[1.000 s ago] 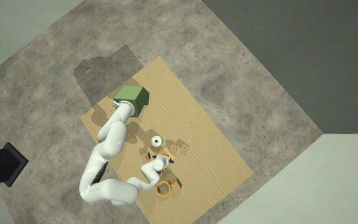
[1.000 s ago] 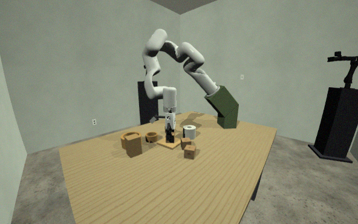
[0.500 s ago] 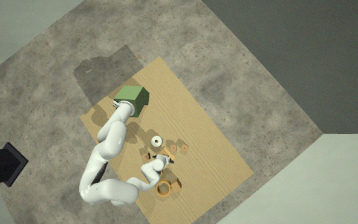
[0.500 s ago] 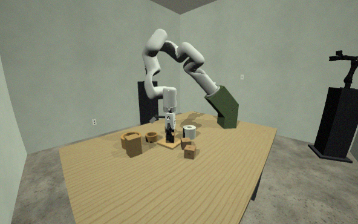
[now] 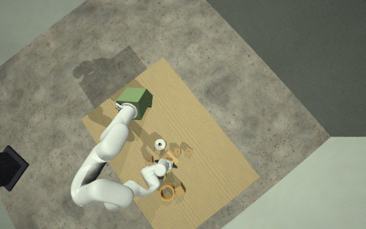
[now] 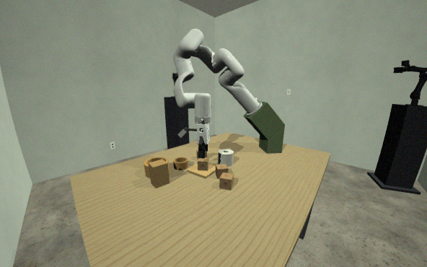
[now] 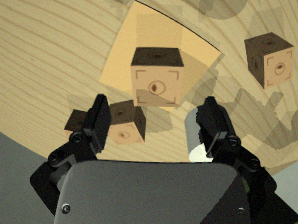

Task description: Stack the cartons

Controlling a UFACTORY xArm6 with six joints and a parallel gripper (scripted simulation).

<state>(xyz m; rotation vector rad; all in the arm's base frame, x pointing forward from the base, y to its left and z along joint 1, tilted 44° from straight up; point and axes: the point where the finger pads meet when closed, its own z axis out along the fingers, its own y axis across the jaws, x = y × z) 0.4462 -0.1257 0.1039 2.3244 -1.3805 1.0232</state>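
Note:
One cube carton [image 6: 203,164] [image 7: 157,82] stands on the small square wooden board [image 6: 205,172] [image 7: 119,56] [image 5: 172,156]. My gripper [image 6: 203,152] [image 7: 155,106] [image 5: 168,164] is open and empty, straight above that carton with its fingers clear of it. Two more cartons stand on the table just off the board: one [image 6: 221,169] [image 5: 177,151] close by, the other [image 6: 226,180] [image 5: 188,151] [image 7: 273,60] a little further. A further carton [image 5: 149,159] [image 7: 124,124] stands on the other side of the board, mostly hidden behind the gripper in the exterior view.
A white roll [image 6: 226,157] [image 5: 159,144] stands behind the board. A tall brown box [image 6: 159,173] [image 5: 180,190], a large orange ring [image 6: 156,162] [image 5: 167,192] and a small ring [image 6: 180,163] stand to one side. The green arm base [image 6: 270,130] [image 5: 136,100] is at the table's far end.

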